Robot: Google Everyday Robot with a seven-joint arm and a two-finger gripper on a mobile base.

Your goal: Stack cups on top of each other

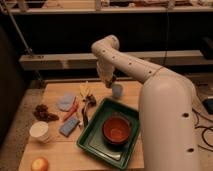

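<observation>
Two cups are seen well apart | blue-grey tumbler (117, 90) is stood upright toward the table's (65, 155) far edge | white cup (40, 131) is placed front left | gripper (109, 81) is pinched closed just above-left of the tumbler

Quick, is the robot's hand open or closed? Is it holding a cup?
Gripper: closed, holding no cup, hovering right beside the blue-grey tumbler.
</observation>
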